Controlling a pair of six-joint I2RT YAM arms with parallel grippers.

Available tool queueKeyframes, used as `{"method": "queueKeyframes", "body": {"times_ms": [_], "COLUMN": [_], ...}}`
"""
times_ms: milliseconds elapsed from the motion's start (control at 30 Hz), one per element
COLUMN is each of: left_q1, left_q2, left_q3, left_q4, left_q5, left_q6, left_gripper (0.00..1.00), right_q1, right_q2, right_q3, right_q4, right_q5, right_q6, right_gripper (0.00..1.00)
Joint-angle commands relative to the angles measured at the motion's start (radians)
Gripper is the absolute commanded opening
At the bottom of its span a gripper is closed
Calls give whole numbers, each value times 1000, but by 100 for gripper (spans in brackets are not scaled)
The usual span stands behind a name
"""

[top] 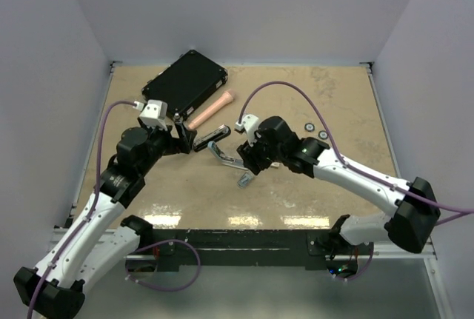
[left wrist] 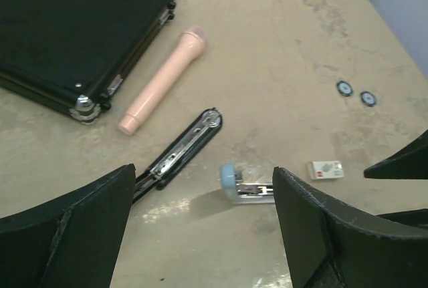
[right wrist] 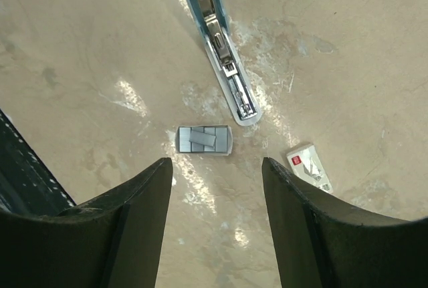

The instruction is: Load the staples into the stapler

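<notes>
The staples [right wrist: 204, 140] lie just ahead of the right gripper [right wrist: 215, 168], fingers spread and empty, seemingly lengthwise across their gap.

On the table [right wrist: 80, 47], the staples [right wrist: 204, 139] lie just beside the stapler [right wrist: 217, 41].

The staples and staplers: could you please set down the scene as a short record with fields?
blue stapler: opened, channel facing up
staples: lying flat on the table, close to the blue stapler's end, not held
black stapler: opened out, lying apart from the blue one
right gripper: open, empty, staples ahead of its tips
left gripper: open, empty
small white box: on the table, beside the staples
</notes>
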Motion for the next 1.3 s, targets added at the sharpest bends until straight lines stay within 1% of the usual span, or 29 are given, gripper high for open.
{"method": "queueKeyframes", "body": {"times_ms": [0,133,167,233,267,367,500,633,667,700,800,867,1267], "left_q1": [5,4,4,2,4,5,5,5,5,5,5,5,5], "left_q2": [-56,-102,-118,-134,-146,-154,-172,-200,-203,-203,-197,-195,-194], "left_q3": [-58,-111,-121,-154,-164,-172,-175,-187,-187,-187,-187,-189,-187], "left_q4": [-23,-6,1,17,37,51,54,69,72,72,72,72,72], "left_q5": [-137,-177,-185,-203,-208,-243,-300,-322,-325,-328,-322,-319,-317], "left_q6": [141,153,148,145,145,150,154,162,165,167,165,165,170], "left_gripper": [88,88,88,88,88,88,88,88,88,88,88,88,88], "right_q1": [-1,-1,-1,1,1,12,30,42,44,47,48,48,52], "right_q2": [109,194,211,245,267,317,361,392,398,412,441,458,536], "right_q3": [157,230,243,283,288,302,296,274,268,261,257,260,257], "right_q4": [-173,-212,-224,-259,-264,-293,-299,-270,-261,-255,-238,-242,-255], "right_q5": [16,-19,-32,-86,-95,-100,-111,-143,-151,-157,-181,-186,-158], "right_q6": [-129,-282,-343,-397,-441,-497,-523,-534,-535,-539,-543,-546,-569], "right_gripper": [60,58,58,57,56,52,47,42,37,35,32,31,31]}}
